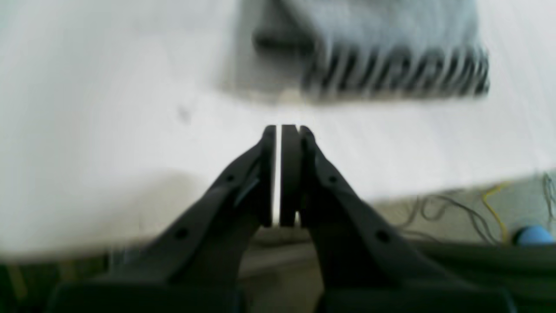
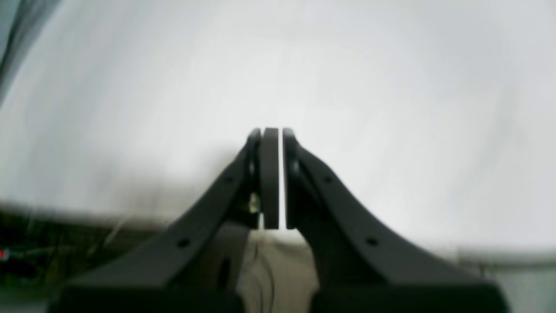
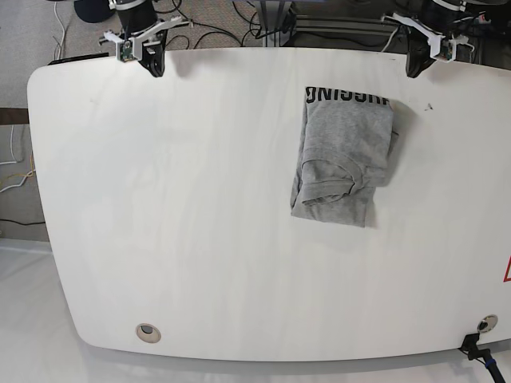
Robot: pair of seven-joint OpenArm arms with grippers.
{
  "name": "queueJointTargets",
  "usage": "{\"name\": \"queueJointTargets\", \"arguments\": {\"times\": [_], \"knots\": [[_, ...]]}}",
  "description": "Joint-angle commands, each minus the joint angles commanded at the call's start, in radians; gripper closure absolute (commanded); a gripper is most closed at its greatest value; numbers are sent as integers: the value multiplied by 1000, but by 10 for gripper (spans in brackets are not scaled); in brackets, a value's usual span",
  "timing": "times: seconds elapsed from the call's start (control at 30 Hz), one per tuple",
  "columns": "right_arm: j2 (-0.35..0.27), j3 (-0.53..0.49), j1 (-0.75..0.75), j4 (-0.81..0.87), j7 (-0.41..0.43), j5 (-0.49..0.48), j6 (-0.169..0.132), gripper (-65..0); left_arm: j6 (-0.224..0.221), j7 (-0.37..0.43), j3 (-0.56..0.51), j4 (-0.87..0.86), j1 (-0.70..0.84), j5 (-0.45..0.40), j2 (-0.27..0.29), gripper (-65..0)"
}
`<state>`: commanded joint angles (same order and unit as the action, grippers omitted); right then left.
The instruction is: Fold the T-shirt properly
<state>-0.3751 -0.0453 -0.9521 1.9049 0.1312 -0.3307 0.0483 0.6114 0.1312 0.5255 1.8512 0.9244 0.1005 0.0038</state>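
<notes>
Folded into a compact rectangle, T-shirt (image 3: 343,155) right of centre on the table (image 3: 176,223), lettering along its top edge. Both pincers empty and well clear at the top edge: left pincer (image 1: 282,130) upper right, right pincer (image 2: 271,130) upper left, each all but closed, a thin slit between pads. Apparently finished, bar a slightly ragged lower edge.

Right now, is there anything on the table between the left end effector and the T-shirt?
Nothing visible. Only bare white table lies between the left end effector and the folded T-shirt, which lies apart from it.
</notes>
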Motion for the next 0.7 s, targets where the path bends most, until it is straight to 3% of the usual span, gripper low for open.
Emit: {"name": "queueJointTargets", "arguments": {"times": [0.2, 0.33, 0.47, 0.7], "knots": [[43, 12, -137, -3, 0, 0, 0, -8, 0, -2, -6, -20, 101, 0, 46, 0], [49, 9, -207, -11, -2, 0, 0, -8, 0, -2, -6, -104, 118, -3, 46, 0], [58, -8, -227, -101, -3, -2, 0, -8, 0, -2, -9, -199, 117, -6, 41, 0], [110, -72, -138, -359, -3, 0, 0, -8, -2, 0, -149, -437, 17, -12, -20, 0]]}}
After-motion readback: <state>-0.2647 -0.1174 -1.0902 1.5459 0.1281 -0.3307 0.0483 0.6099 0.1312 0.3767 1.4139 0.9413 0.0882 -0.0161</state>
